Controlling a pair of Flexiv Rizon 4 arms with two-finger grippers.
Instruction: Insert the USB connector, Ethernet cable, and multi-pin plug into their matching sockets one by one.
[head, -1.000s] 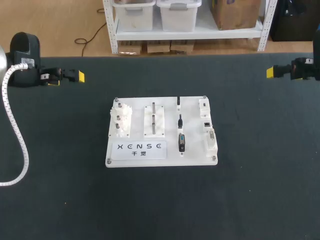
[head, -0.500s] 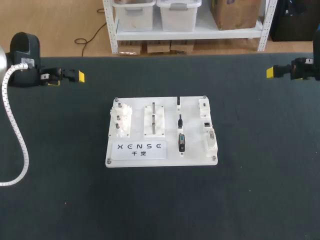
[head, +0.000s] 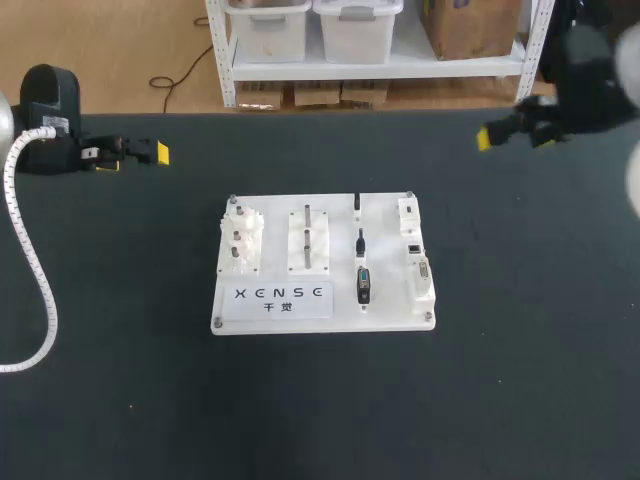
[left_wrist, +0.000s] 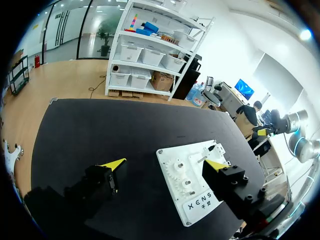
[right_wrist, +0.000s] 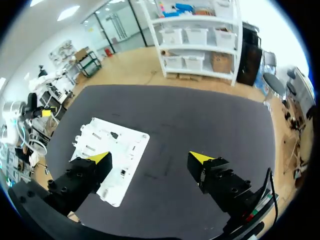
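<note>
Right gripper (right_wrist: 150, 158) has swung in from the tabletop (head: 520, 360) edge toward the white board (head: 390, 305), arm raised, jaws wide, empty. Left gripper (left_wrist: 165, 163) hangs at far left, open, empty. USB connector (head: 357, 205) sits on the board; best approached square, fingers straddling its body.

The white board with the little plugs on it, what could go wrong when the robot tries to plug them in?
1. The USB connector, Ethernet cable and multi-pin plug are small and lie close in one column, so the open right gripper might bump a neighbour while grabbing one.
2. The sockets sit close together too; a tilted plug, or one at the wrong socket, could jam.
3. Pushing sideways might slide the white board.
</note>
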